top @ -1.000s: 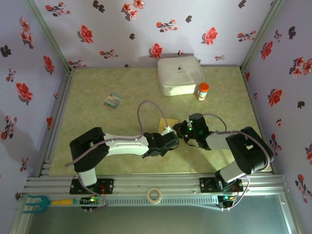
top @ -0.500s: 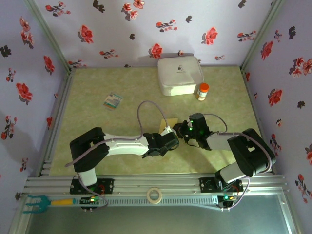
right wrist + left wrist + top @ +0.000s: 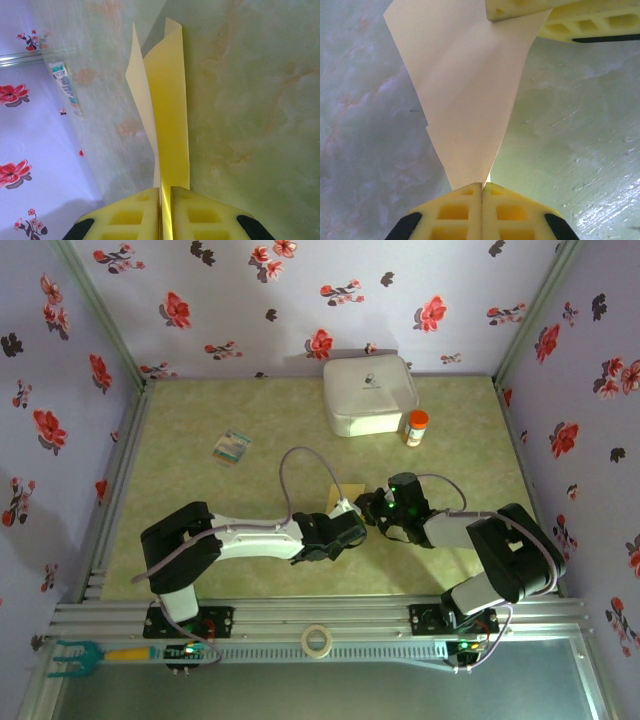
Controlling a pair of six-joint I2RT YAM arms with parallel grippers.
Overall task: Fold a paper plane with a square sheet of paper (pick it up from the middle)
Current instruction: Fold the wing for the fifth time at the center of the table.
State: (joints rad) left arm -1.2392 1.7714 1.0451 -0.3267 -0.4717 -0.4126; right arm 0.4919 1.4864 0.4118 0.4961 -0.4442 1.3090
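My left gripper [image 3: 481, 185] pinches the creased, tapering thin yellow paper sheet [image 3: 465, 95] at its point; right gripper [image 3: 165, 192] clamps its doubled edge.

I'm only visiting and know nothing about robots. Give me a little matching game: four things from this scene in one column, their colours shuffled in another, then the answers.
Things:
1. folded paper
2. rounded box
3. bottle cap
4. small card

Colours:
A. orange
B. teal and white
C. pale yellow
D. white

Pairs: 1-C, 2-D, 3-A, 4-B
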